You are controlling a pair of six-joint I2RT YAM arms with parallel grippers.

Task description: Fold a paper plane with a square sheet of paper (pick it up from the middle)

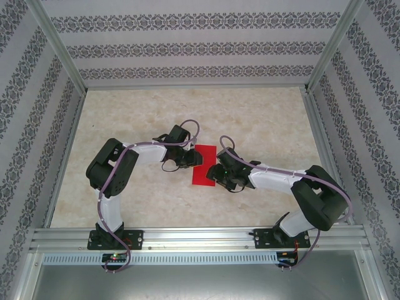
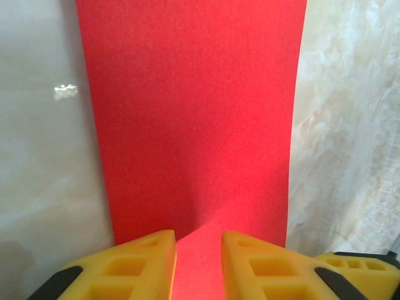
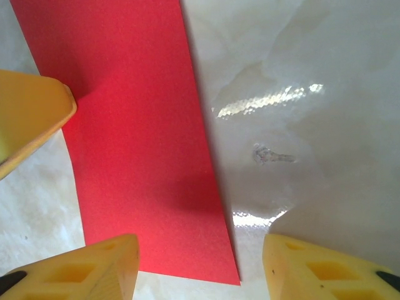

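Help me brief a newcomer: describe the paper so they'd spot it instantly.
Find the pale marble-look table inside the patterned walls. Near its middle, between the left hand and right hand, lies the sheet of paper. It's the only bright red thing.

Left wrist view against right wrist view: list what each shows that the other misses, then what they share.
Left wrist: both long edges of the red paper sheet, with the left hand narrowly open over its middle.
Right wrist: the sheet's near edge and corner, the right hand wide open with one finger over bare table, and glare patches.
Shared: the flat red sheet on the marbled table, framed by yellow fingers.
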